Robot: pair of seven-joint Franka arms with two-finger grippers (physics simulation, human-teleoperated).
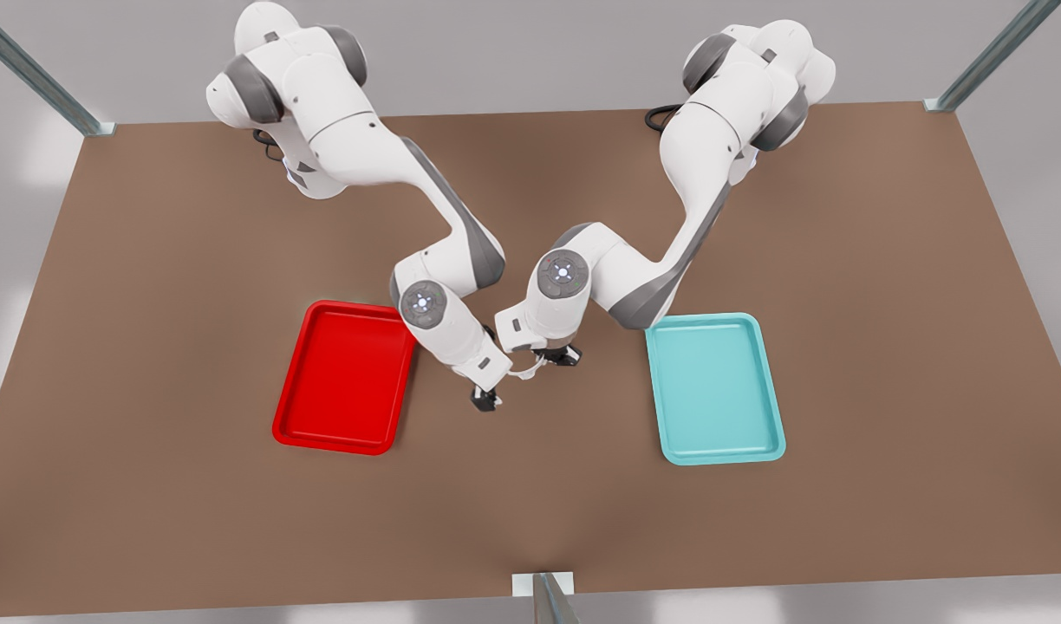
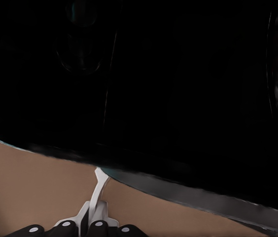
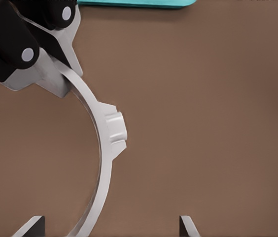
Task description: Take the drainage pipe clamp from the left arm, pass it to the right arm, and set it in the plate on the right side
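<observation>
Drainage pipe clamp (image 1: pixel 523 368) hangs in the air over the brown table (image 1: pixel 192 520), in the middle, between the two trays.

On the front view's left lies the red plate (image 1: pixel 344 305). It has nothing in it. Just beside it, toward the middle, the right arm (image 1: pixel 448 325) bends down low. The right gripper (image 1: pixel 485 397) points at the table, and its two fingers are spread wide apart. In the right wrist view one end of the white half ring comes down between those two fingertips, but they do not squeeze it.

Next comes the clamp itself. It is thin, white and curved, with a small bump on its outer side.

Next to it, the left arm (image 1: pixel 634 277) reaches down too. The left gripper (image 1: pixel 563 354) pinches the other end of the clamp tight between its black fingers.

On the front view's right lies the teal tray (image 1: pixel 704 318), also with nothing in it.
</observation>
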